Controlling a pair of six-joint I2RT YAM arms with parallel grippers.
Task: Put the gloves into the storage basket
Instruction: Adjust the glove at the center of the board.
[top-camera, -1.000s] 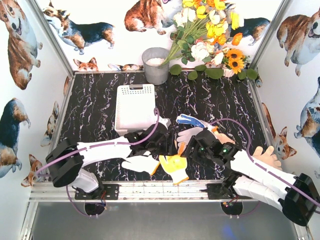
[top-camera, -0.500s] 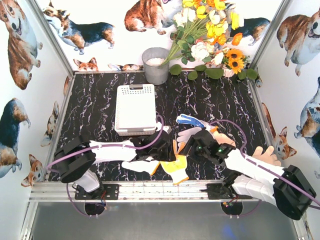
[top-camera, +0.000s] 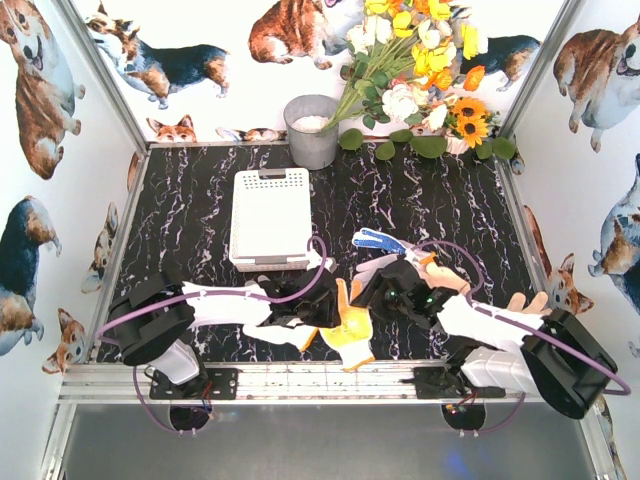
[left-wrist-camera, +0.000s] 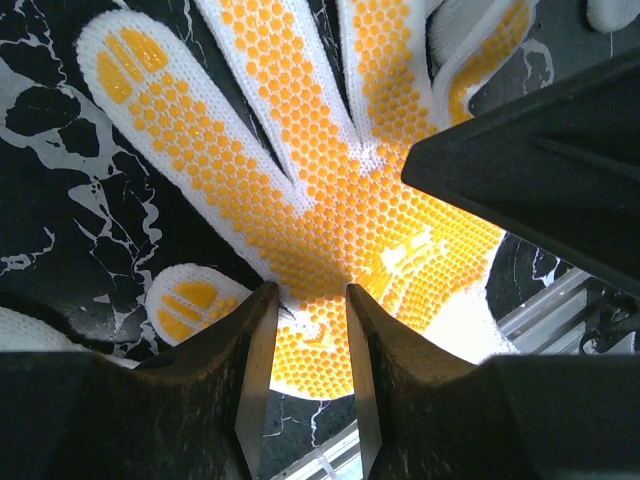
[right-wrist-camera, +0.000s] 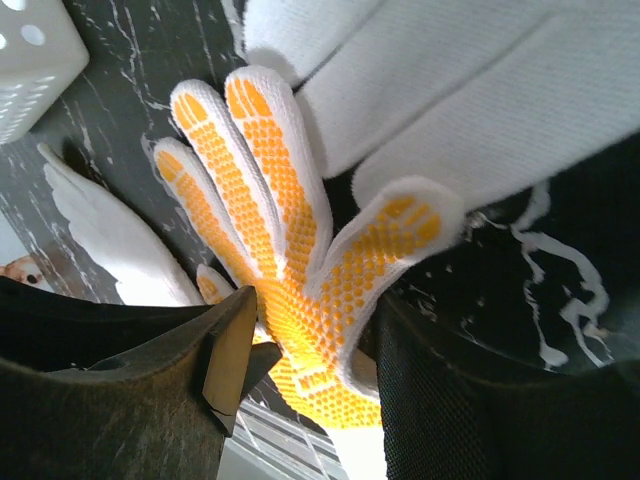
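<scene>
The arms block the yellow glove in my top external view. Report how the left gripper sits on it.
Observer: In the left wrist view, the left gripper has its fingers slightly apart over the heel of the yellow-dotted glove, which looks flat.
Operator: Now the right one.
Observer: In the right wrist view, the right gripper is half open above the same glove's palm.
Operator: Check its fingertips.
Observer: The yellow-dotted glove lies against them. I cannot tell whether it overlaps them.

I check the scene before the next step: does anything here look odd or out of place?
Both pincers crowd one glove. The left pincer and the right pincer hang open over the same orange-dotted glove, their black bodies very close. No glove shows in the storage basket.
</scene>
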